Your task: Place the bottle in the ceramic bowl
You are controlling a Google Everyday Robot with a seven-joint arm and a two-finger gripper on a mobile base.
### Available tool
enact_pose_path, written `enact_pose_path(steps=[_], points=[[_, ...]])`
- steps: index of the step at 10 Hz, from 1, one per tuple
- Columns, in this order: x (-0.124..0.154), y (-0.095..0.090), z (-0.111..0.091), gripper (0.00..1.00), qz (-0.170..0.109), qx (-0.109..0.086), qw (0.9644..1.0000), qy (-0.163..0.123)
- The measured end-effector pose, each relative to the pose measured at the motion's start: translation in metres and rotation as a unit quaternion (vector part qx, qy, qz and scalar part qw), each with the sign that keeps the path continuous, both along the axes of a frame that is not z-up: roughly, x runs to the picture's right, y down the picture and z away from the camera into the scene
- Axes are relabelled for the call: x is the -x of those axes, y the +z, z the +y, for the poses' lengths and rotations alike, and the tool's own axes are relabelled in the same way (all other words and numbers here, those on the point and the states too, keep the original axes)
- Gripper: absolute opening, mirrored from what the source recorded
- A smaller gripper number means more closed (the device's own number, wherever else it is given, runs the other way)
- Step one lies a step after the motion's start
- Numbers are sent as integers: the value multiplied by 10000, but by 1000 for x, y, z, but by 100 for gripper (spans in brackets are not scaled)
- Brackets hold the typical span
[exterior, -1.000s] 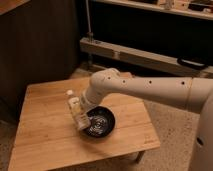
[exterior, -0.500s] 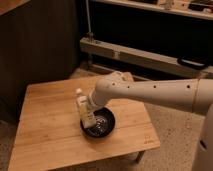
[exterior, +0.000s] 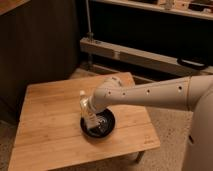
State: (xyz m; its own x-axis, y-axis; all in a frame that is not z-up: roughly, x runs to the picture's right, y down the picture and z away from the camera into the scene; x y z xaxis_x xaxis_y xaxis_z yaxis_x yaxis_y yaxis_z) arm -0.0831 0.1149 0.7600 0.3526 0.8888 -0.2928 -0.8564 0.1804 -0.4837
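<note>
- Right now, your gripper (exterior: 90, 116) sits low in the centre of the frame, at the end of the white arm (exterior: 150, 95) that reaches in from the right edge.
- The jaws look clamped on the bottle (exterior: 85, 106), since it stands off the tabletop (exterior: 45, 125) with nothing else under it; you cannot see the finger tips themselves behind the wrist.
- The bottle's long axis runs close to upright, cap (exterior: 82, 93) toward the top of the frame, leaning only slightly.
- The relation that matters: the bottle's lower end hangs over the left part of the ceramic bowl (exterior: 98, 125), just inside or right at its left rim. Which of the two you cannot tell from this angle.
- The bowl lies below and a little to the right of the bottle in the frame, near the middle of the tabletop.
- In my judgement you are late in the task: carry done, release not yet.
- An upright bottle that is about as long as the bowl is wide may tip over the rim when let go, so you would do well to nudge it rightward toward the bowl's middle and lower it before opening.
</note>
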Motion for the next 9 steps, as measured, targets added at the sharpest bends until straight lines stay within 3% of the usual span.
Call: enact_pose_path(steps=[2, 4, 8, 9], points=[[-4, 6, 0, 8, 195, 36, 9998, 84], [-9, 14, 4, 29, 374, 87, 9991, 186], [-15, 26, 17, 64, 508, -33, 9982, 314], [-14, 26, 17, 65, 506, -35, 9982, 312]])
